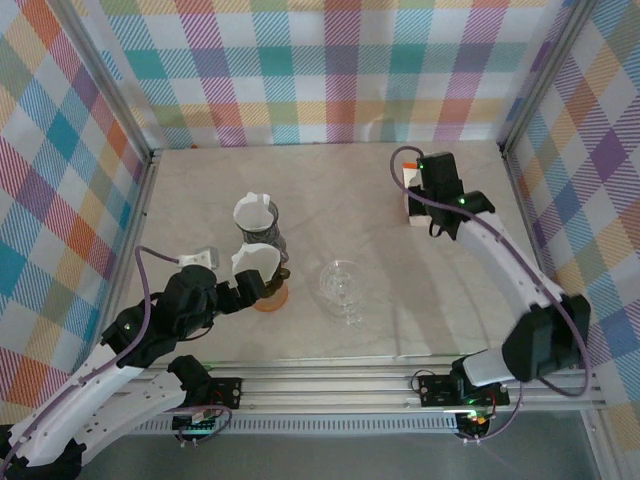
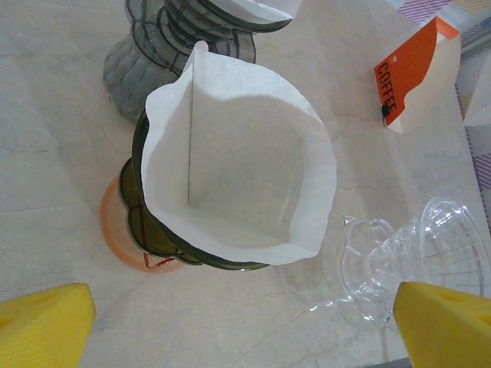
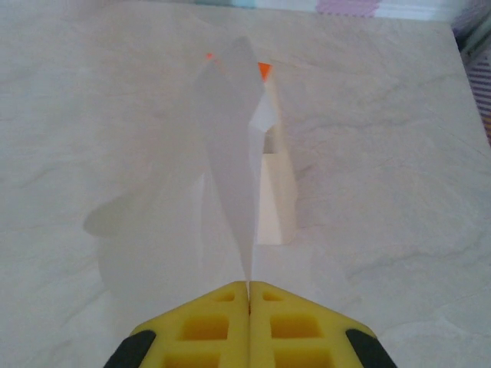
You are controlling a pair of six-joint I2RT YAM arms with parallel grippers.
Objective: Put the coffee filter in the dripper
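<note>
Your right pincer (image 3: 248,290) is closed, its pads pinching an edge of one coffee filter (image 3: 230,146). The paper is folded flat and stands edge-on, with its long axis running straight out ahead of the fingertips. Just beyond the paper, ahead of the pincer, is the filter box (image 3: 275,195); it looks near but apart. The target, by my reading, is the clear dripper (image 1: 342,285), the one cone with no paper in it. It lies well apart from your right pincer, back toward the arm bases and off to its left. Bare table (image 1: 420,290) lies between, with nothing standing on that line. So the move turns on backing off the box, swinging rearward and left, then bringing the flat paper down over the mouth. The glass is hard to read, and I cannot tell whether its mouth faces straight up. The left pincer (image 1: 252,288) is nearer the clear dripper, but its jaws are spread wide and hold nothing. Directly ahead of it is a green dripper (image 2: 153,241) on an orange base (image 2: 115,230), already lined with a white filter (image 2: 238,176). Past that is a grey dripper (image 2: 142,54), also lined. Those two and the left pincer crowd the far side of the target from you, so watch for overshoot. A filter this flat will likely need opening before it seats.
</note>
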